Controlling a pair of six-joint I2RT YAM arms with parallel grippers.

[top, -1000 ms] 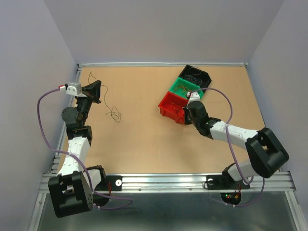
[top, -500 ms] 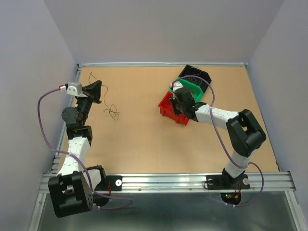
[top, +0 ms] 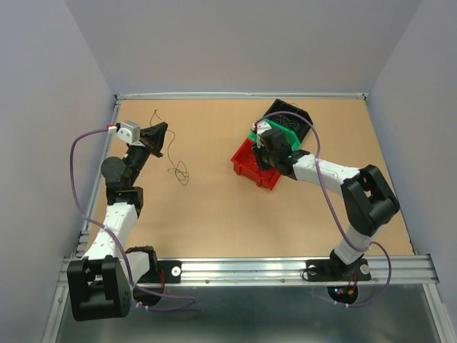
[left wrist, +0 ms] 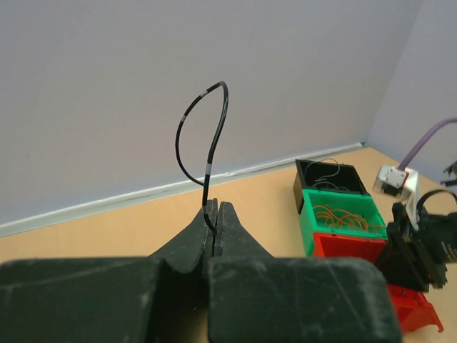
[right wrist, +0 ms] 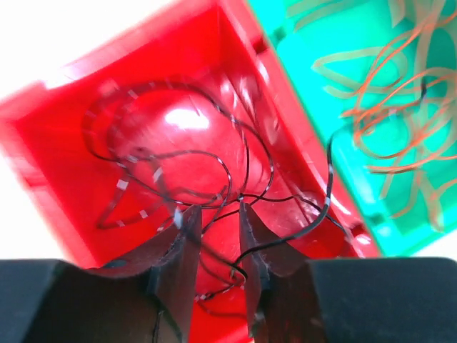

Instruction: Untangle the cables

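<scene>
My left gripper [top: 161, 138] is shut on a thin dark cable with pale bands [left wrist: 208, 128], which loops up above the closed fingers in the left wrist view. From the top, this cable trails down to a small tangle [top: 181, 171] on the table. My right gripper [top: 261, 151] hovers over the red bin [top: 243, 161], its jaws open [right wrist: 216, 211]. Several dark banded cables [right wrist: 178, 153] curl inside the red bin [right wrist: 57, 136], and one strand runs between the open fingers and over the bin's wall. Orange-brown cables [right wrist: 389, 93] lie in the green bin [right wrist: 314, 28].
Red, green [left wrist: 341, 218] and black [left wrist: 330, 180] bins stand in a row at the back right, the black bin [top: 291, 113] holding thin wires. Grey walls enclose the table on three sides. A metal rail runs along the near edge [top: 250, 268].
My left gripper has moved right with the dark cable, dragging its tangle right. My right gripper has moved left over the red bin, which has shifted slightly left.
</scene>
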